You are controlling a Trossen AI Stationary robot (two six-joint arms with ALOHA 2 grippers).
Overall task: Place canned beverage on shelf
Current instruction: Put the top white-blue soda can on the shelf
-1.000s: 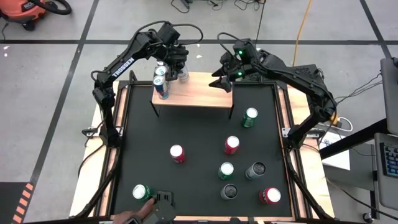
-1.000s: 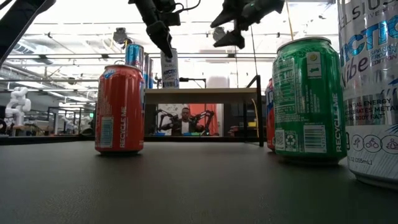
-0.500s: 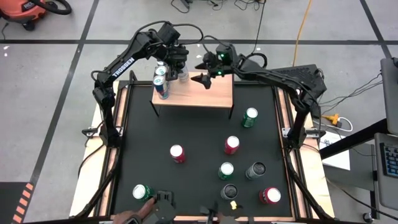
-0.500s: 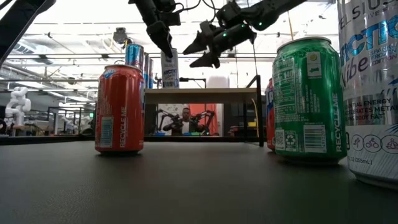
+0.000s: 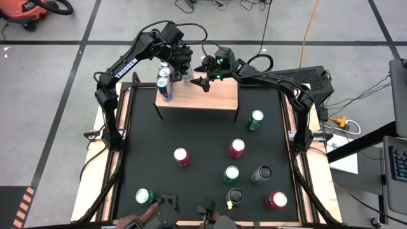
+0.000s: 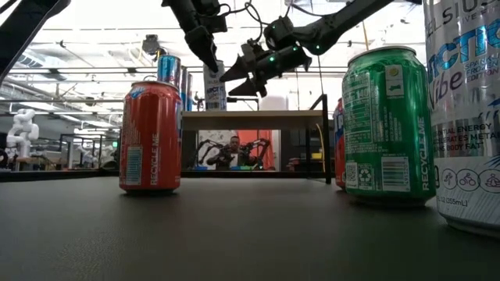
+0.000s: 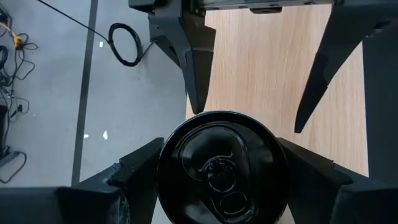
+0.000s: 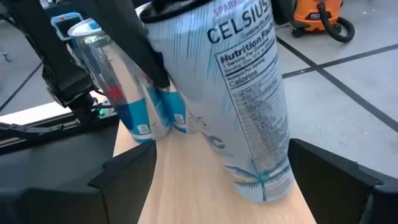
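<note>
The black tabletop (image 5: pixel 152 137) carries the light-wood shelf (image 5: pixel 213 97) at its far edge, and loose cans stand on the black surface well away from both sets of fingers: a green can (image 5: pixel 255 119), a red can (image 5: pixel 181 156), and others nearer the front.

The left arm (image 5: pixel 127 63) reaches over the shelf's far left corner. The left gripper (image 5: pixel 181 65) has its fingers (image 7: pixel 140 165) clamped on either side of the white Celsius can (image 8: pixel 239 93), which stands upright on the shelf board. In the left wrist view, the can's dark top fills the space between the two fingers, touching both.

The right arm (image 5: pixel 280 76) stretches across from the other side. The right gripper (image 5: pixel 202 76) hangs just beside the same can, its fingers (image 8: pixel 124 171) spread apart and holding nothing. In the right wrist view the can stands ahead of the gap between those fingers, not yet inside it; whether the tips touch it cannot be told.

Three slim blue cans (image 5: pixel 165 86) stand on the shelf just beyond the left fingers, close against the gripped can on the side away from the right gripper.
</note>
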